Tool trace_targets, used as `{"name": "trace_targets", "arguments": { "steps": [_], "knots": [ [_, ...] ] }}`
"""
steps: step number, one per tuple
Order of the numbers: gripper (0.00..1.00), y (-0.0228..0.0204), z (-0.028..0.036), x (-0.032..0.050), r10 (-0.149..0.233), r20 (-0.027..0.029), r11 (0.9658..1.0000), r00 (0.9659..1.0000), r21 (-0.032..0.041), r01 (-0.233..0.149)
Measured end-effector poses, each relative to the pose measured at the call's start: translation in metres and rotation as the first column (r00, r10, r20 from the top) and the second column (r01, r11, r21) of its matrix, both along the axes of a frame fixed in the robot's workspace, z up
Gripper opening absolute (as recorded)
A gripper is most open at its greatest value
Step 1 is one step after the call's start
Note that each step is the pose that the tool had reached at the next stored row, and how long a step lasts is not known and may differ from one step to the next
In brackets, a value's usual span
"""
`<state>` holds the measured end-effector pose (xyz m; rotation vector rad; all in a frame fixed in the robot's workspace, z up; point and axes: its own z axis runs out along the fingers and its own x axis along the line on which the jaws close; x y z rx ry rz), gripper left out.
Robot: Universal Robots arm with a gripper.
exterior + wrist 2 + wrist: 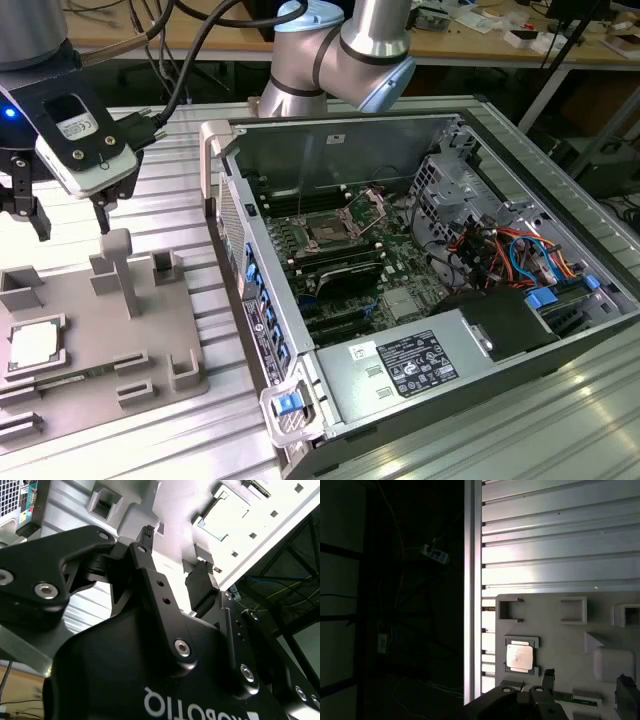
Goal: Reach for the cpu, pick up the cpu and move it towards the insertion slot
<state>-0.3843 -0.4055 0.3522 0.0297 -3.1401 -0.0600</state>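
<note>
The cpu (pixel 32 345) lies flat in a recess of the grey tray (pixel 100 330), at the exterior view's left, silvery-white top up. Both wrist views show the cpu (pixel 520 656) (pixel 222 515) in its recess as well. My gripper (pixel 72 230) hangs above the tray's far side, open and holding nothing, a good way up from the chip. Its black fingers (pixel 549 677) stand well apart in the first wrist view, and the gripper (pixel 175 555) is open in the second wrist view too. The insertion slot (pixel 335 228) sits on the motherboard inside the open computer case, with its metal frame raised.
The open computer case (pixel 330 150) fills the exterior view's right, with drive cages, cables and a power supply (pixel 415 365) inside. Upright posts (pixel 118 265) rise from the tray just under the gripper. The ribbed metal table (pixel 560 540) ends at an edge beside the tray.
</note>
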Motion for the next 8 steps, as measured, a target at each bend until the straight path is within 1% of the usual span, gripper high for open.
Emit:
{"name": "trace_targets", "arguments": {
  "steps": [1, 3, 4, 7, 8],
  "knots": [
    [0.55, -0.0001, -0.0007, -0.0055, 0.000, 0.0000, 1.0000, 1.0000, -0.0001, 0.000],
    [0.55, 0.0000, -0.0016, -0.0120, 0.000, 0.0003, 1.0000, 1.0000, -0.0001, 0.000],
    [0.55, 0.0000, -0.0025, -0.0184, 0.000, 0.0003, 1.0000, 1.0000, 0.0000, 0.000],
    [0.55, -0.0001, -0.0041, -0.0317, 0.000, 0.0004, 1.0000, 1.0000, -0.0001, 0.000],
    [0.55, 0.0000, -0.0045, -0.0345, 0.000, 0.0004, 1.0000, 1.0000, -0.0001, 0.000]
  ]
}}
